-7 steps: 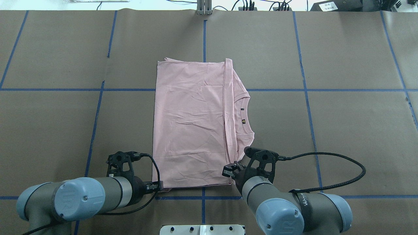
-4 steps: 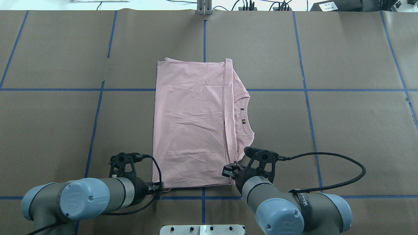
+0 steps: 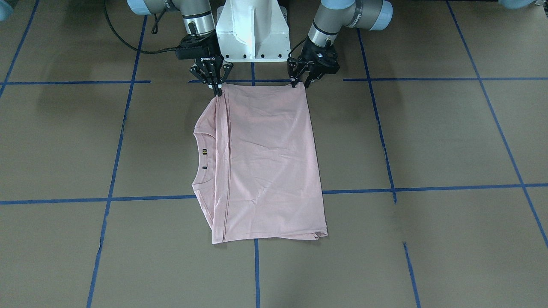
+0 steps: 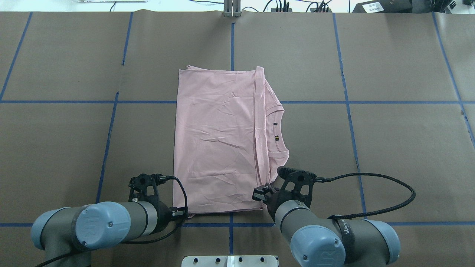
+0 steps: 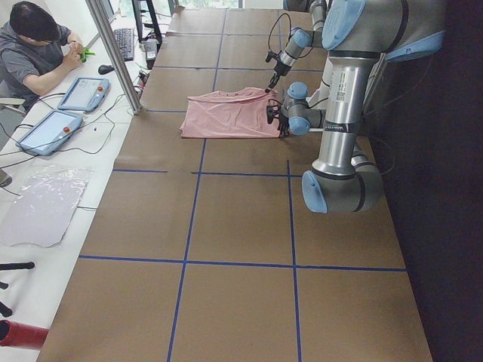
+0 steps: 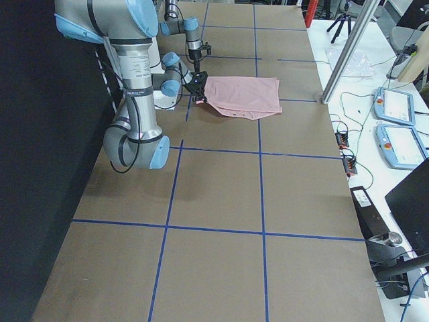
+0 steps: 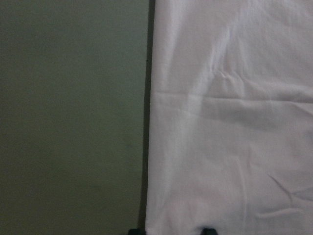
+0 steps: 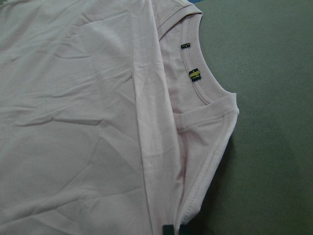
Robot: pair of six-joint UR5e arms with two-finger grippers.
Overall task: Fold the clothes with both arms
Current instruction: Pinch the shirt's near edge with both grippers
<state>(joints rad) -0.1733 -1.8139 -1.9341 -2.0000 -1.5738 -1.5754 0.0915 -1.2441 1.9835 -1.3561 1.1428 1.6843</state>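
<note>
- The pale pink T-shirt [image 4: 219,141] lies folded and flat in the middle of the tabletop [image 4: 400,155], its short hem close to the robot's edge
- Its neckline [image 8: 208,93] points to the robot's right, with two small tags [image 8: 194,74] inside it
- The right gripper [image 3: 217,89] pinches the near corner on the neckline side, fingers pressed together on the cloth
- The left gripper [image 3: 300,82] sits at the other near corner, jaws narrowly apart, with the shirt's edge between its fingertips [image 7: 209,230]
- Blue tape lines [image 4: 389,102] cross the tabletop
</note>
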